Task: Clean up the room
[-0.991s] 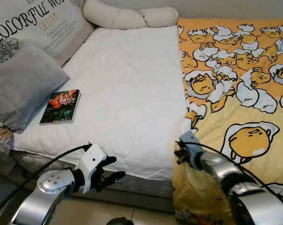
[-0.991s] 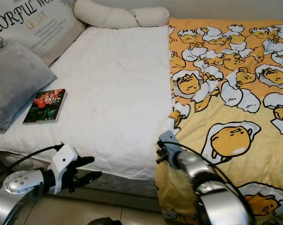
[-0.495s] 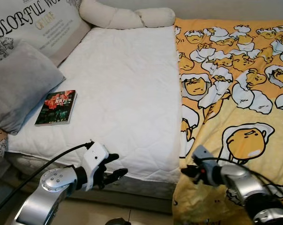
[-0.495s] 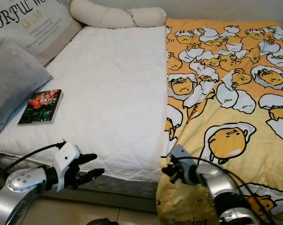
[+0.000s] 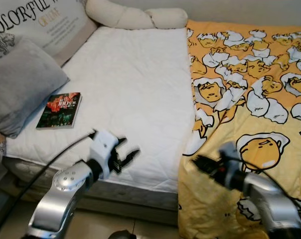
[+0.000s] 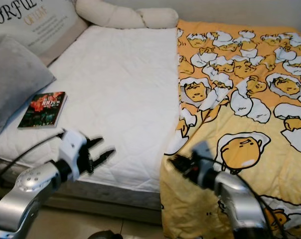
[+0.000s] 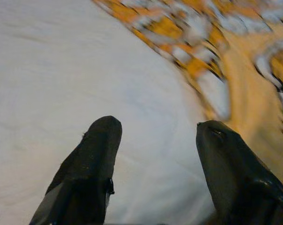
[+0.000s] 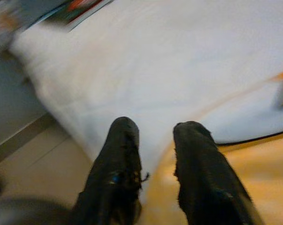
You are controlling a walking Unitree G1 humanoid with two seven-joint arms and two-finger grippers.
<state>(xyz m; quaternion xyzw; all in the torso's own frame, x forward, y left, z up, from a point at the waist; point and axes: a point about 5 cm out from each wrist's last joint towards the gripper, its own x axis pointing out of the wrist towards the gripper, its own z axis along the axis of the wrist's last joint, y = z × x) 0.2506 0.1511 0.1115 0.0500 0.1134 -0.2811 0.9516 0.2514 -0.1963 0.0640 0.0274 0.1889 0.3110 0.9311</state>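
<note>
White bed (image 5: 135, 84), half under a yellow blanket (image 5: 250, 84). Book (image 5: 59, 103) lying beside the gray pillow (image 5: 21, 84). Left gripper (image 5: 125, 158) near the bed's front edge, fingers apart. Right gripper (image 5: 203, 163) by the blanket's edge, fingers apart, holding nothing. Probably making the bed; next, drawing the right gripper back from that blanket edge.
</note>
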